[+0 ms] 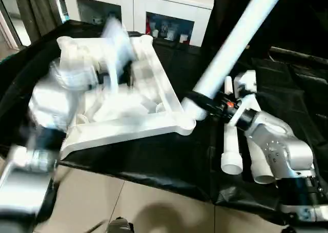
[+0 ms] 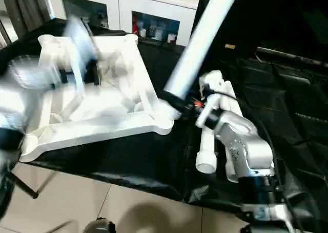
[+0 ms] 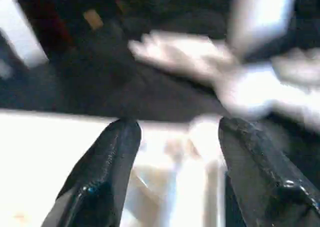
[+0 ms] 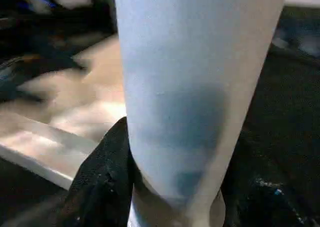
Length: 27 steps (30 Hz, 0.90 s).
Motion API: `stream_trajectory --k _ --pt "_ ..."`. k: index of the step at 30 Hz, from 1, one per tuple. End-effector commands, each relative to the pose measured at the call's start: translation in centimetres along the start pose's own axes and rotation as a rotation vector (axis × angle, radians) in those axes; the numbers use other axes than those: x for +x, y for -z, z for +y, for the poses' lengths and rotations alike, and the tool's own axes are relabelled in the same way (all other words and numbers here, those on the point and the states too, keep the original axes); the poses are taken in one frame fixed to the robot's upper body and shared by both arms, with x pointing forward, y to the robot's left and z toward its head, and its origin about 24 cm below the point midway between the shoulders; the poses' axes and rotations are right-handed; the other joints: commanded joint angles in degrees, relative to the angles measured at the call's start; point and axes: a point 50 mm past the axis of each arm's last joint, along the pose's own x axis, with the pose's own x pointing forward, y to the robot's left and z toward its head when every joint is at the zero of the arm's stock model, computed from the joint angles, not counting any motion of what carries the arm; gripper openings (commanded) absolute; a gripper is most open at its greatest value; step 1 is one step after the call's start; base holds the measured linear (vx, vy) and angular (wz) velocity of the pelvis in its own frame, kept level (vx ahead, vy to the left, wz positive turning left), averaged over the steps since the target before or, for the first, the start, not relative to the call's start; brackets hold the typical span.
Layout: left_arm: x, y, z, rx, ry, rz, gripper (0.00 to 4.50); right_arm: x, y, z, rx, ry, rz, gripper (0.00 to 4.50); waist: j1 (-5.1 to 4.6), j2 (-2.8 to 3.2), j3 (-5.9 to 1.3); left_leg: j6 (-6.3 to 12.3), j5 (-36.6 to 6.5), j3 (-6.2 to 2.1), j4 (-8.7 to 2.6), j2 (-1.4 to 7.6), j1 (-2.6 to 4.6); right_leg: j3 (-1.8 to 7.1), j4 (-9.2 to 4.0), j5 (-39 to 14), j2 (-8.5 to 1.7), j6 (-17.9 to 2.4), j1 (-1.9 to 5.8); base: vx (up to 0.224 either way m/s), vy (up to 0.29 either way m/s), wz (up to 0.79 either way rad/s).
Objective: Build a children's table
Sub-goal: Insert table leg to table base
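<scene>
**Leg gripped at the tabletop's corner, left gripper spread above the ribs**

The right gripper (image 1: 201, 102) pinches a long white leg (image 1: 237, 41) near its lower end, one black finger on each side of the tube, as the right wrist view shows close up. The leg slants up and away from the gripper toward the top edge of the head views, and its lower end sits right at the near right corner socket (image 1: 185, 123) of the tabletop (image 1: 154, 79); whether it is seated in the socket cannot be told.

The left gripper (image 3: 172, 152) is spread, its two black fingers (image 3: 107, 159) well apart with nothing between them, hovering over the white tabletop. In the head views the left arm (image 1: 56, 97) is a blur over the far left part of the tabletop.

The tabletop lies upside down, ribbed underside up, on the black-draped work table (image 1: 169, 158), its near edge close to the table's front.

Two spare legs (image 1: 231, 151) lie side by side on the black cloth beside the right forearm (image 1: 279, 143), open ends toward the front. A white cabinet (image 1: 148, 7) stands behind the table.
</scene>
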Motion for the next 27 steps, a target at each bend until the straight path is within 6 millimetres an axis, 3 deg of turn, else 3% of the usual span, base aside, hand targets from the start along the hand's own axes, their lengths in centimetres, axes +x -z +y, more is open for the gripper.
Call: stream_trajectory --k 1,7,8,12,20,23,27 --pt "1.7 0.7 -0.9 0.083 0.019 0.071 2.97 0.5 -1.0 -0.8 -0.061 0.096 -0.022 1.89 -0.36 1.71 -4.71 -7.38 -15.59 -1.22 -4.42 1.69 2.74 2.09 -4.30 -5.66 -3.85 -10.29 1.24 0.000 0.000 0.00" --pt "2.8 2.9 -0.9 0.001 -0.028 0.143 2.97 1.1 -0.9 -1.1 -0.065 0.144 -0.032 1.89 -0.77 1.32 -4.83 -5.77 -12.66 -1.17 -4.14 1.44 2.28 2.05 -3.92 -2.24 -3.63 -10.51 1.76 0.000 0.000 0.00" --pt "2.8 3.1 -0.9 -0.003 -0.019 0.145 2.79 1.1 -0.9 -1.0 -0.066 0.144 -0.033 1.89 -0.87 1.07 -4.86 -5.25 -12.30 -1.11 -4.08 1.44 2.34 2.03 -3.92 -1.85 -3.60 -11.00 1.74 0.000 0.000 0.00" --pt "2.6 3.8 -0.9 0.021 -0.010 0.189 2.58 1.5 -0.8 -0.9 -0.076 0.137 -0.030 1.89 -1.14 1.28 -4.77 -4.65 -12.69 -1.10 -4.17 1.53 2.38 2.02 -3.98 -1.80 -3.53 -11.75 1.68 0.000 0.000 0.00" --pt "2.9 4.7 -1.5 -0.045 0.040 0.190 1.74 1.8 -0.5 -0.4 -0.081 0.112 -0.022 1.89 -1.24 1.43 -4.66 -4.75 -14.05 -1.11 -4.27 1.64 2.52 2.08 -4.12 -3.12 -3.66 -12.00 1.55 0.000 0.000 0.00" --pt "3.2 4.8 -1.8 -0.049 0.055 0.189 1.65 1.9 -0.3 -0.3 -0.080 0.105 -0.017 1.89 -1.25 1.62 -4.68 -4.65 -13.78 -1.11 -4.24 1.62 2.46 2.10 -4.05 -2.37 -3.65 -12.34 1.56 0.000 0.000 0.00" --pt "3.5 5.0 -1.9 -0.070 0.068 0.185 1.27 1.9 -0.2 -0.2 -0.080 0.095 -0.011 1.89 -1.25 1.46 -4.67 -4.50 -14.06 -1.11 -4.23 1.58 2.47 2.12 -4.18 -2.74 -3.68 -12.23 1.64 0.000 0.000 0.00"
